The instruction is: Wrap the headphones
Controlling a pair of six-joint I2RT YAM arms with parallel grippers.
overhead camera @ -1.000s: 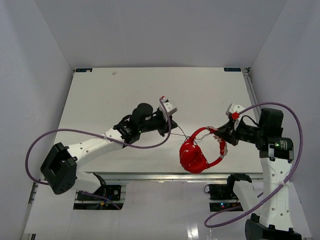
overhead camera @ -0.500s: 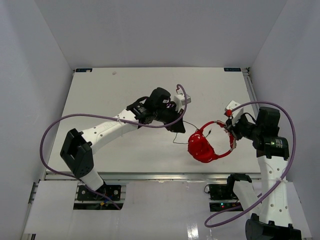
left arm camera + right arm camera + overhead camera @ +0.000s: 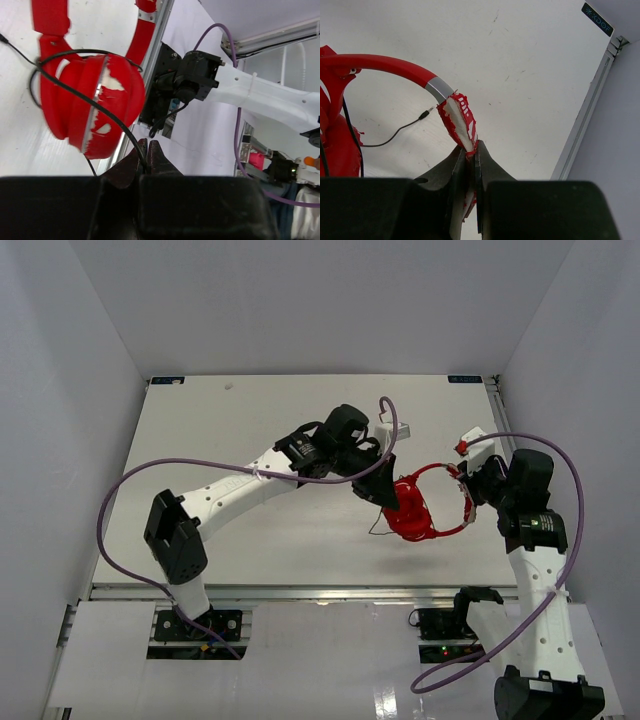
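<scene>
The red headphones hang above the table between my two grippers, cups folded together, headband curving right. My right gripper is shut on the headband's worn red-and-white padding. My left gripper is shut on the thin dark cord, which loops over the red cups and back round them. In the left wrist view the jaws are closed with the cord pinched between the tips. The small plug hangs free below the headband in the right wrist view.
The white table is walled by white panels on three sides. A metal rail runs along the near edge. Purple robot cables loop beside each arm. The right table edge rail lies close to my right gripper.
My left gripper has swung right with the cord, reaching the cups. My right gripper has lowered the headphones and moved them farther from the near edge.
</scene>
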